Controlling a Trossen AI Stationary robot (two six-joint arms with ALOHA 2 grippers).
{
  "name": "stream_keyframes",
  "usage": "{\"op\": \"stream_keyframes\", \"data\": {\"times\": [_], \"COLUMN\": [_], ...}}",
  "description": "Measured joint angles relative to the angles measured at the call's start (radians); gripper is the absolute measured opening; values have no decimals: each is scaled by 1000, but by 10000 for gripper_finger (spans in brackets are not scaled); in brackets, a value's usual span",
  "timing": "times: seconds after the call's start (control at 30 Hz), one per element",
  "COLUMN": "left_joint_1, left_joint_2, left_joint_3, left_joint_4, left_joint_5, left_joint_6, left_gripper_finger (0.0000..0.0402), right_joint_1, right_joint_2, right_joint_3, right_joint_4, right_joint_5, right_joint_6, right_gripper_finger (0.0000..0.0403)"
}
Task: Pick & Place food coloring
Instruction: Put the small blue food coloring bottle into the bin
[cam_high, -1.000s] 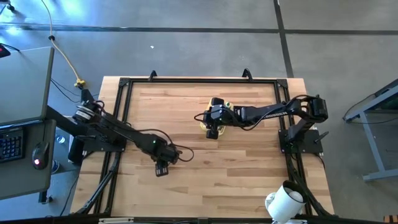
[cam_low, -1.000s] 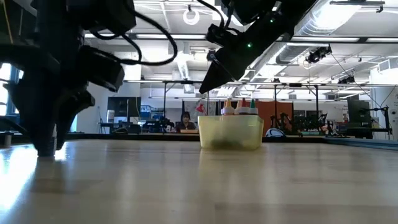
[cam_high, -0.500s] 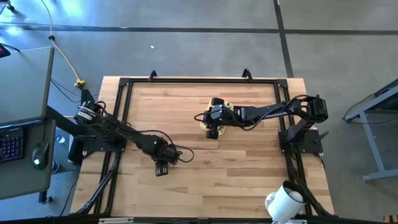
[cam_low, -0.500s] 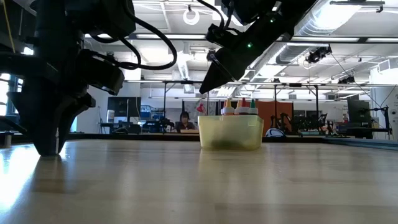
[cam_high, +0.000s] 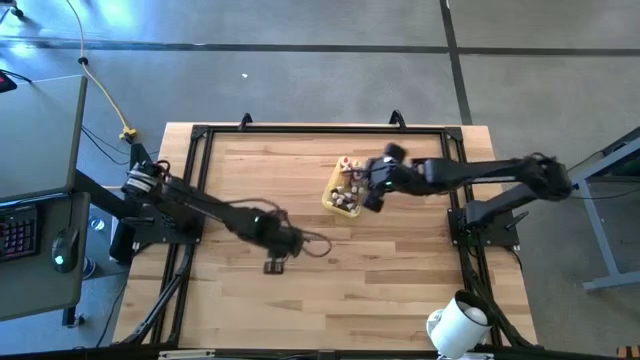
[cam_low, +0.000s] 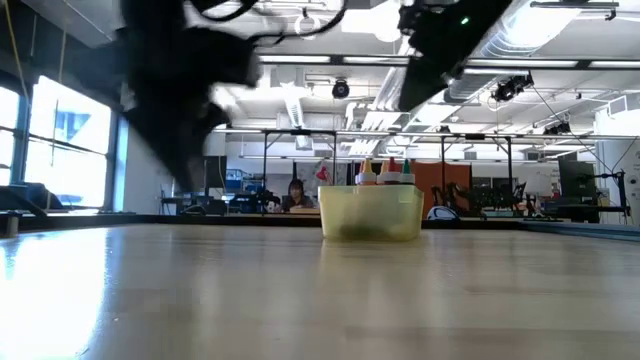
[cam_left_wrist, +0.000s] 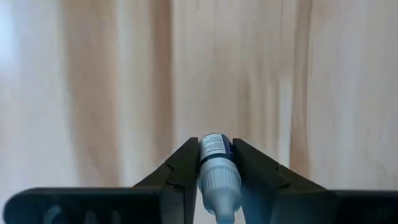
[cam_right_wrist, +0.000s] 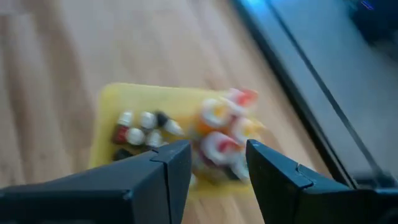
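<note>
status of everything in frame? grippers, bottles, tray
left gripper: shut on a food coloring bottle, over bare wood near the table's middle.
food coloring bottle: clamped between the left fingers, off the tray.
right gripper: open, empty, above the tray.
yellow tray: on the table, holding many small bottles.
bottles in tray: some upright, some lying down.

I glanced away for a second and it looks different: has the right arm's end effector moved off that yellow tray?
No. In the high view the right end effector has swung from over the yellow tray's near edge to over its right side, uncovering the bottles inside.
</note>
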Motion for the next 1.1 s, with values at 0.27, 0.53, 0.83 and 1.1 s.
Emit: {"op": "stream_keyframes", "data": {"times": [0.27,0.53,0.83,1.1], "left_joint_1": [222,460,513,511], "left_joint_2": [-2,45,215,279], "left_joint_3": [196,210,209,210], "left_joint_4": [207,531,650,649], "left_joint_5": [-13,268,267,193], "left_joint_6": [371,467,421,414], "left_gripper_finger": [81,81,82,154], "right_joint_1": [0,-3,-3,-3], "right_joint_2": [-181,-184,-181,-181], "right_joint_3": [0,0,0,0], "right_joint_4": [-186,-197,-196,-188], "right_joint_5": [206,279,252,251], "right_joint_6": [279,235,227,226], "right_gripper_finger": [146,147,143,145]}}
